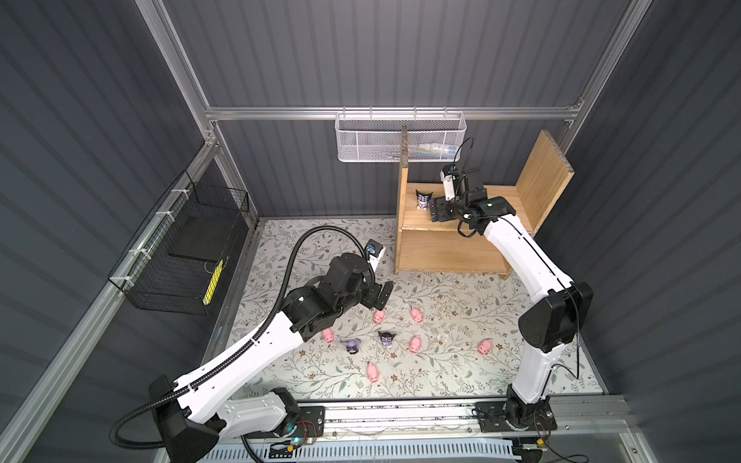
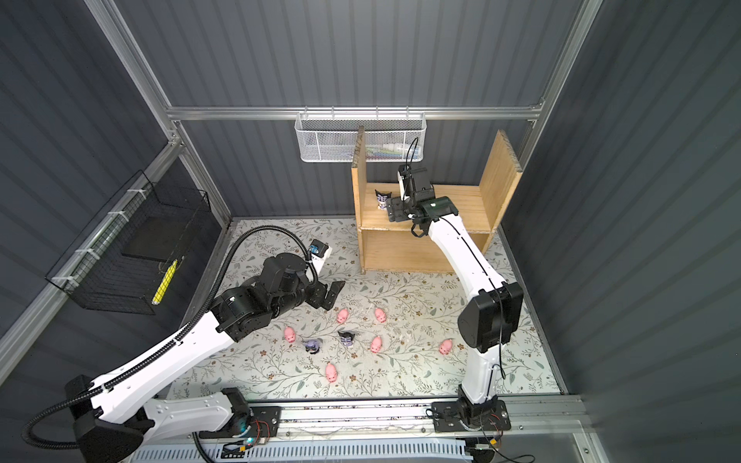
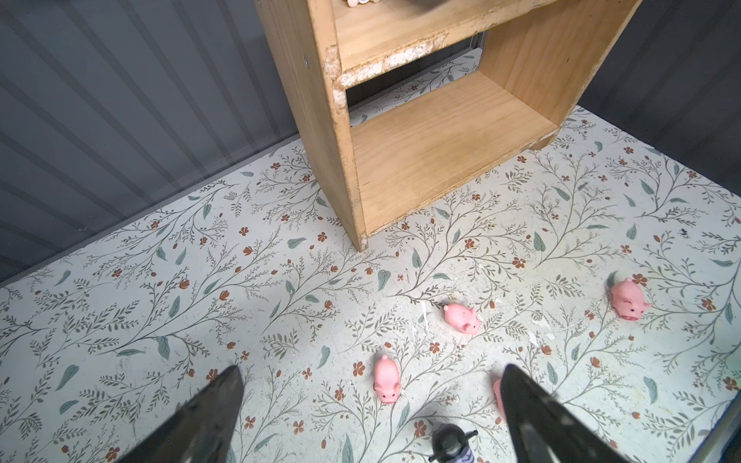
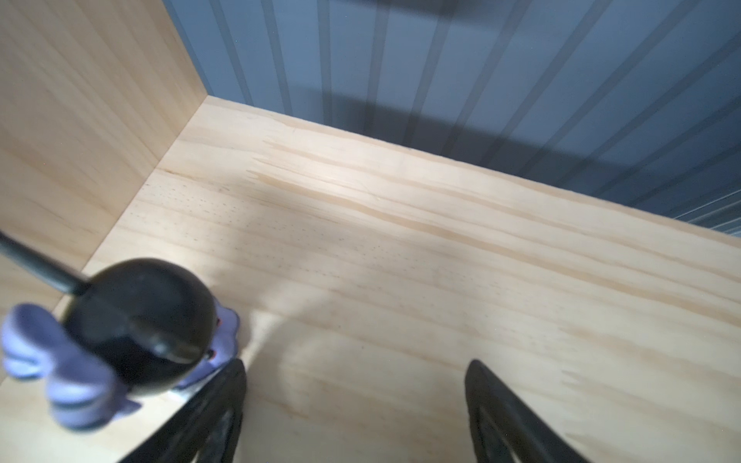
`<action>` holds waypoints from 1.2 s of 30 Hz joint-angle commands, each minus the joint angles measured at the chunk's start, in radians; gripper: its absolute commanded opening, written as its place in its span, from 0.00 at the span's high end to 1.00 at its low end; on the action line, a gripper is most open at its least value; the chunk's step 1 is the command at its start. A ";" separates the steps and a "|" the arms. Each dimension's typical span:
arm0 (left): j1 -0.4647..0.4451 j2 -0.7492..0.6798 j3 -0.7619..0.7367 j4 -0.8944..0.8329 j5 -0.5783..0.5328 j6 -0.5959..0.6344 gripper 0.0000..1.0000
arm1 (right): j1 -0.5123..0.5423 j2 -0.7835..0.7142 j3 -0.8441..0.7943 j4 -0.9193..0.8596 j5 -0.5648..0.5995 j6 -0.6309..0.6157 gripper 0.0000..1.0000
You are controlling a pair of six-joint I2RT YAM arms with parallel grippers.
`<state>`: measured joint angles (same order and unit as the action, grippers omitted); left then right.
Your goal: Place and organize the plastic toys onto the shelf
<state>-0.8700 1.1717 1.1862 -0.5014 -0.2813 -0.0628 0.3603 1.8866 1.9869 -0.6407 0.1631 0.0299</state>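
The wooden shelf point(image 1: 441, 252) point(image 2: 405, 250) stands at the back right of the flowered floor. One black-hooded figurine point(image 1: 424, 199) point(image 2: 383, 199) point(image 4: 136, 324) stands upright at the left end of its upper level. My right gripper point(image 1: 435, 212) point(image 2: 391, 210) point(image 4: 357, 373) hovers just beside it, open and empty, one finger close to the toy. Several pink pigs point(image 1: 415, 344) point(image 2: 376, 344) point(image 3: 462, 316) lie on the floor with a lavender-hooded figurine point(image 1: 353, 345) and a black-hooded one point(image 1: 387, 338) point(image 3: 451, 441). My left gripper point(image 1: 383, 298) point(image 2: 333, 294) point(image 3: 371, 373) is open above a pig point(image 3: 387, 379).
A white mesh basket point(image 1: 399, 136) hangs on the back rail, partly behind the shelf's left side board. A black wire basket point(image 1: 180, 248) holding a yellow item hangs on the left wall. Both arm bases sit on the front rail point(image 1: 401, 417). The shelf's lower level point(image 3: 441, 152) is bare.
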 commanded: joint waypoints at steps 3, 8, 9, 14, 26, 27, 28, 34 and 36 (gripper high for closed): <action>-0.004 -0.021 -0.008 -0.015 -0.015 0.000 0.00 | -0.009 -0.014 -0.017 -0.019 -0.010 0.004 0.17; -0.004 -0.021 -0.009 -0.020 -0.022 0.006 0.00 | -0.007 0.010 0.008 -0.020 -0.010 0.005 0.17; -0.004 -0.019 -0.011 -0.019 -0.022 0.008 0.00 | -0.008 0.017 0.015 -0.023 -0.010 0.005 0.17; -0.004 -0.009 -0.014 -0.016 -0.026 0.010 0.00 | -0.008 0.040 0.035 -0.027 -0.007 -0.001 0.17; -0.004 0.005 -0.014 -0.012 -0.032 0.017 0.00 | -0.020 0.071 0.066 -0.031 -0.007 -0.014 0.17; -0.004 0.005 -0.013 -0.011 -0.033 0.018 0.00 | -0.021 0.073 0.068 -0.030 -0.006 -0.016 0.17; -0.003 0.006 -0.013 -0.011 -0.032 0.018 0.00 | -0.024 0.077 0.071 -0.032 -0.007 -0.017 0.17; -0.004 0.016 -0.010 -0.009 -0.033 0.017 0.00 | -0.028 0.081 0.076 -0.033 -0.012 -0.020 0.17; -0.003 0.019 -0.009 -0.010 -0.033 0.017 0.00 | -0.028 0.083 0.076 -0.034 -0.012 -0.022 0.17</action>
<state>-0.8700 1.1809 1.1824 -0.5014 -0.3004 -0.0624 0.3420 1.9396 2.0495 -0.6376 0.1486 0.0219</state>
